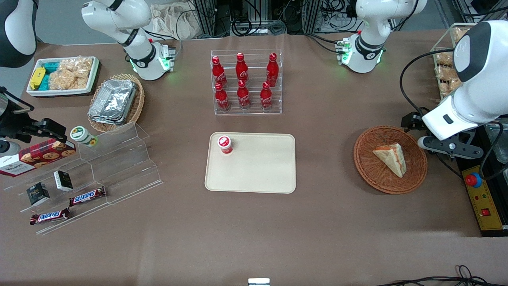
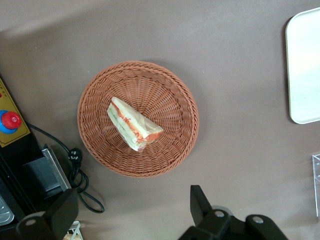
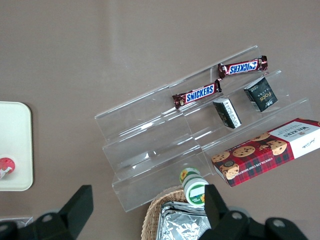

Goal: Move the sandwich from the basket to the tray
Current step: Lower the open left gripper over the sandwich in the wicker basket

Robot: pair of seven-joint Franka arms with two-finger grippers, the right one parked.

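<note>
The sandwich (image 1: 391,157) (image 2: 134,124), a pale wedge with red, orange and green layers along its edge, lies in the round reddish-brown wicker basket (image 1: 369,174) (image 2: 100,145). The beige tray (image 1: 258,171) (image 2: 305,70) sits mid-table, toward the parked arm from the basket. My gripper (image 1: 412,121) (image 2: 132,210) hangs above the table beside the basket, at its edge toward the working arm's end. It is open and nothing is between its fingers (image 2: 200,202).
A small red-lidded cup (image 1: 225,144) stands on a corner of the tray. A clear rack of red bottles (image 1: 246,81) is farther from the front camera than the tray. A yellow control box with a red button (image 1: 478,190) (image 2: 10,122) and a black cable (image 2: 80,175) lie near the basket.
</note>
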